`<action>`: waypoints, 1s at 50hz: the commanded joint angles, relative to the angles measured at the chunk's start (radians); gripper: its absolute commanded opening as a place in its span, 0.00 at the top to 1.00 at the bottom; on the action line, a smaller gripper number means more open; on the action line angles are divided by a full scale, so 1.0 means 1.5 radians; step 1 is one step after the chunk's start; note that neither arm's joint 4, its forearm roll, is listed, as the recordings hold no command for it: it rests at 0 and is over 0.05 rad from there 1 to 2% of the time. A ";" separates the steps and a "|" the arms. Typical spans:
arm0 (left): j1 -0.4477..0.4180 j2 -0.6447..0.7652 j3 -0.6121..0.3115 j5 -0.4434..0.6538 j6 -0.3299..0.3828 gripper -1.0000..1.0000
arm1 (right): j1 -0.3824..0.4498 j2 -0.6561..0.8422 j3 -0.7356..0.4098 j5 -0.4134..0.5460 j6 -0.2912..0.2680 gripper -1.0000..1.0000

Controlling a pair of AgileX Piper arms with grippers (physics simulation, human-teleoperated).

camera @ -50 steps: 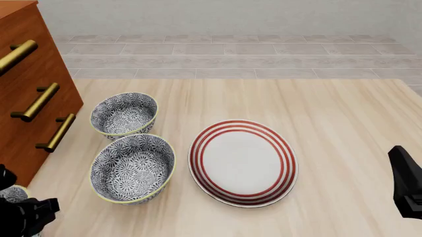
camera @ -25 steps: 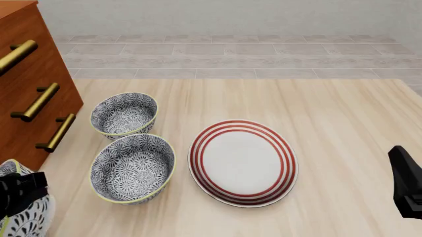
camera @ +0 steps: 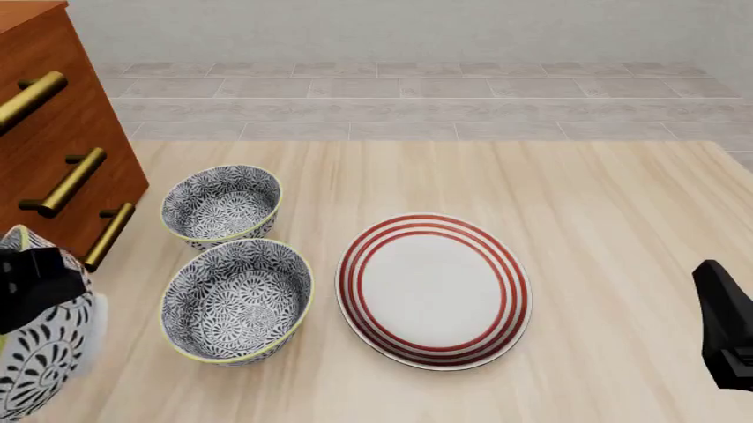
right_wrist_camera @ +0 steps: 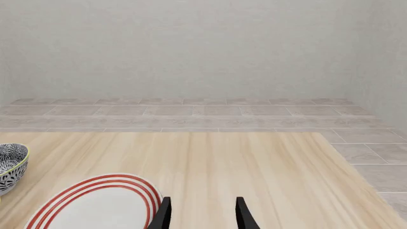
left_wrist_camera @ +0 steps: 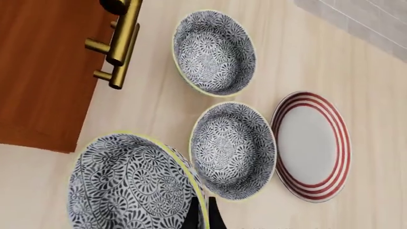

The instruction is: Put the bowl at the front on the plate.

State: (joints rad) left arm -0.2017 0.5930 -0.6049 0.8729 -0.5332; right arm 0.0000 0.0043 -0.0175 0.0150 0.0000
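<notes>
Transport step — left pincer [camera: 35, 278] is gripping the bowl [camera: 38, 352] by its rim, tilted, off the desk's [camera: 612, 203] left edge, and is needing to carry rightward over the plate [camera: 433, 289] — right pincer [right_wrist_camera: 202, 212] is idling open.

The bowl [camera: 35, 348] is running off the front view's left edge, half hidden behind the left gripper [camera: 35, 282], whose fingertips are barely showing, probably pinching its rim.

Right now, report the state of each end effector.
Left end effector: shut on the bowl, lifted off the table.
Right end effector: open, holding nothing.
</notes>
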 commanded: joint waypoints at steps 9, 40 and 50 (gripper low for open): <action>-0.079 0.036 -0.068 -0.025 -0.049 1.00 | 0.000 -0.001 0.001 0.000 0.000 0.00; -0.187 0.205 -0.178 -0.084 0.023 1.00 | 0.000 -0.001 0.001 0.000 0.000 0.00; -0.201 0.253 -0.211 -0.098 0.042 1.00 | 0.000 -0.001 0.001 0.000 0.000 0.00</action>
State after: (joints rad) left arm -0.4790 0.9050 -0.8642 0.7429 -0.5068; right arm 0.0000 0.0043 -0.0175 0.0149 0.0000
